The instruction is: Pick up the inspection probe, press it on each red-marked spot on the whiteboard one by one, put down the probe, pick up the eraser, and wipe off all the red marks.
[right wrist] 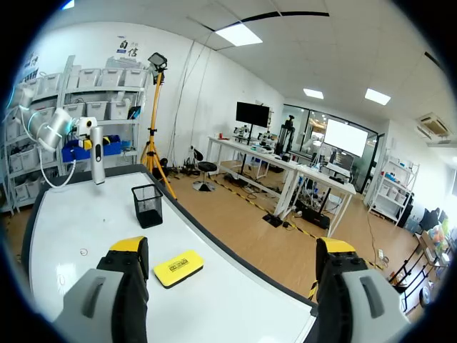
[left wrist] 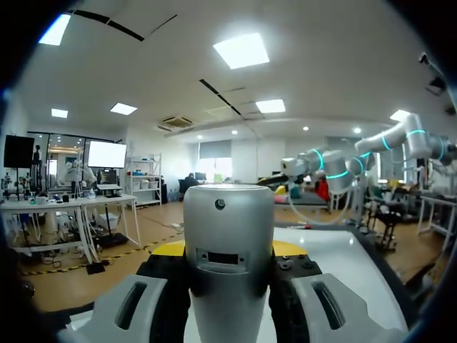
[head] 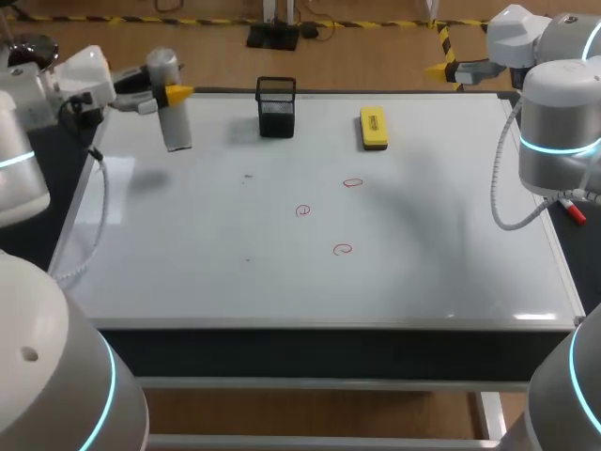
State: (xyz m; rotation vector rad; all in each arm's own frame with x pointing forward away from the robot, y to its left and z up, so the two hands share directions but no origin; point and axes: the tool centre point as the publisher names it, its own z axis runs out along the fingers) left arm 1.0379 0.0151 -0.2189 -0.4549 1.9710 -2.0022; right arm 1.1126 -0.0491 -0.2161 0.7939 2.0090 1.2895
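One probe (head: 176, 122), left edge of whiteboard (head: 188, 244)

The probe (head: 177, 127) is a silver-grey cylinder, held upright in the left claw (head: 172, 94), whose fingers press it from both sides near its upper end. It hangs over the far left corner of the whiteboard (head: 235, 272); its lower end hangs clear of the board. The white board lies flat and covers most of the desk. Three small red rings sit a little right of its middle, apart from one another: one farthest (head: 353, 183), one to its left (head: 302, 210) and one nearest (head: 343, 249). The yellow eraser (head: 374, 129) lies flat by the board's far edge, beyond the rings.
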